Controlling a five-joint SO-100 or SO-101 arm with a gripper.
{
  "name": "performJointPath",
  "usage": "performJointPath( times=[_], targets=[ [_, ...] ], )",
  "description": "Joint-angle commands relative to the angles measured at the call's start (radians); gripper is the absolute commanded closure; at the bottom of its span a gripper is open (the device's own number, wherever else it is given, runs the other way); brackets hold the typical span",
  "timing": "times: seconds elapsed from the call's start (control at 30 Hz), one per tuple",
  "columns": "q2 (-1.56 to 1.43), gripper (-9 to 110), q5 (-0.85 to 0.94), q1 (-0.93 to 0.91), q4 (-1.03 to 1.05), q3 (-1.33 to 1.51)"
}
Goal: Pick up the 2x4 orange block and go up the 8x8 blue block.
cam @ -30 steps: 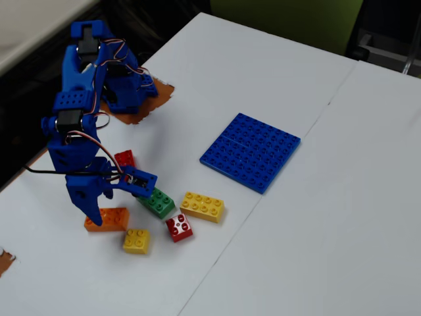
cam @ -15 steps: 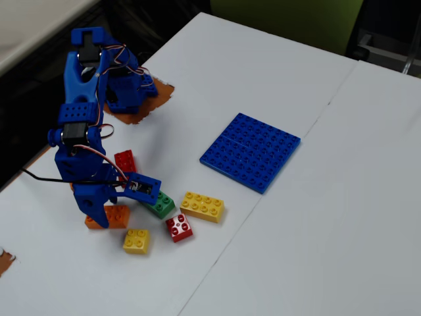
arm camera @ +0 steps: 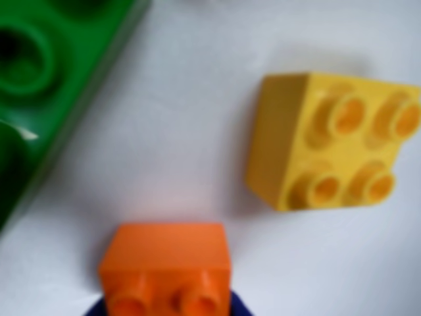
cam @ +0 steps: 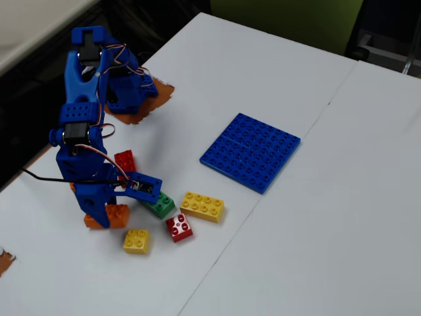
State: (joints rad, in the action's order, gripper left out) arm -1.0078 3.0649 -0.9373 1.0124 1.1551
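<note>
The 2x4 orange block (arm camera: pixel 164 266) fills the bottom middle of the wrist view, with only its end and two studs showing. My gripper (arm camera: pixel 164 311) has a blue jaw edge tight against each side of it. In the fixed view the gripper (cam: pixel 104 217) stands straight down over the orange block (cam: pixel 120 214), which rests on the white table at the lower left. The 8x8 blue block (cam: pixel 250 151) lies flat in the middle of the table, well to the right of the gripper and farther back.
A green brick (arm camera: pixel 39 79) (cam: pixel 160 205) lies close to the gripper. A small yellow four-stud brick (arm camera: pixel 335 141) (cam: pixel 136 240), a small red brick (cam: pixel 178 227), a yellow eight-stud brick (cam: pixel 202 206) and another red brick (cam: pixel 124 160) lie around.
</note>
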Motion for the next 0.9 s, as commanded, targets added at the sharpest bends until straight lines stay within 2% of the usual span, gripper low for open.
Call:
performJointPath(
  times=[0.0,0.13,0.33,0.43,0.67,0.87],
  targets=[
    [-0.072,95,-0.075,0.018,0.037,0.017],
    [-0.235,97,-0.296,0.018,0.198,0.032],
    [-0.425,97,-0.770,0.061,0.500,-0.038],
    [-0.503,97,-0.868,0.100,0.626,-0.064],
    [-0.712,97,-1.097,0.272,0.724,-0.064],
    [-0.916,98,-1.413,0.528,0.701,-0.069]
  ],
)
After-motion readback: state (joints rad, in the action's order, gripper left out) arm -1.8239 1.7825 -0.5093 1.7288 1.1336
